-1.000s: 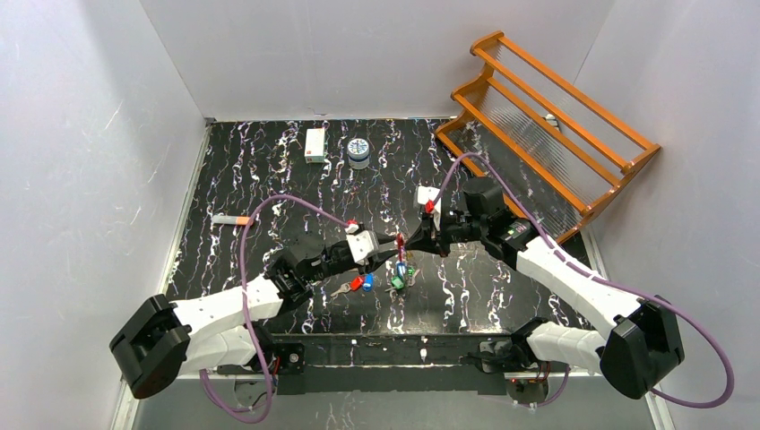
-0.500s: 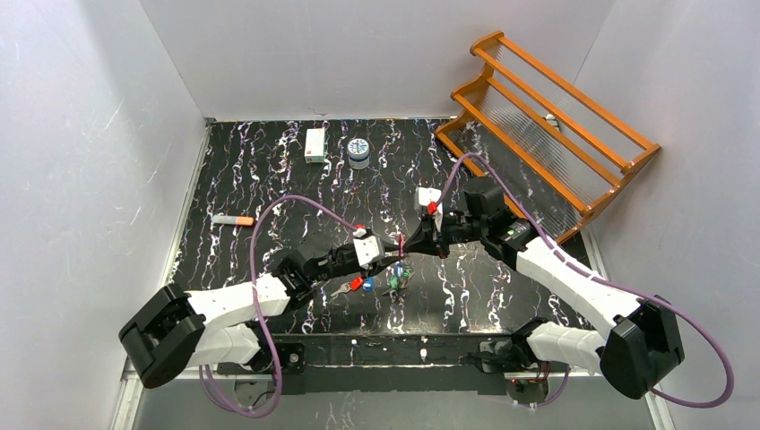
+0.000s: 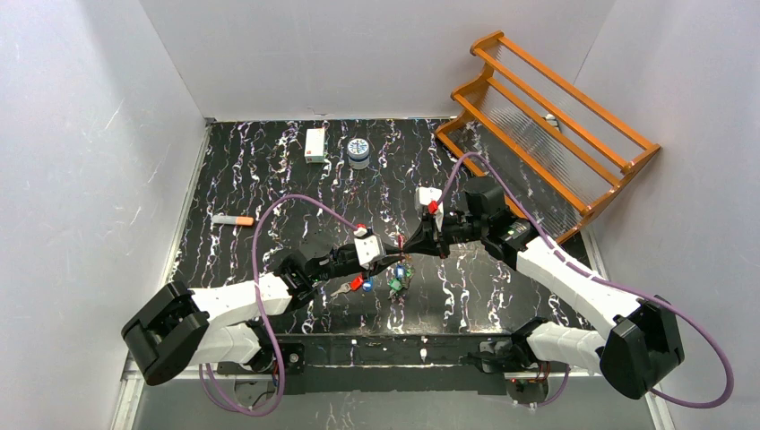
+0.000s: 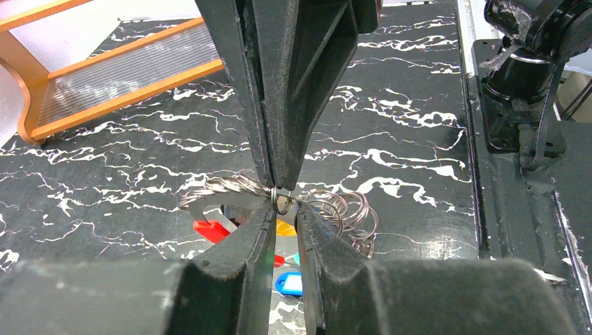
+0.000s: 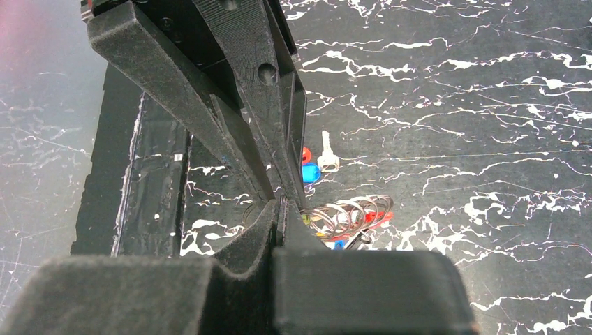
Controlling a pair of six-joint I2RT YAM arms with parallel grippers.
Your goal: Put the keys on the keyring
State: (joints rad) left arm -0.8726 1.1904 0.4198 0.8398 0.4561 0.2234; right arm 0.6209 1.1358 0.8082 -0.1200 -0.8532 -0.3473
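The right pincer is closed on the thin silver wire keyring, holding its coil of loops well above the black white-veined surface, with red, yellow and blue plastic-capped keys hanging under it. The left pincer meets it tip to tip, its fingers nearly together on either side of one small loop, though I cannot tell whether they pinch it. A bare silver key lies nearby on the surface, beside red and blue caps.
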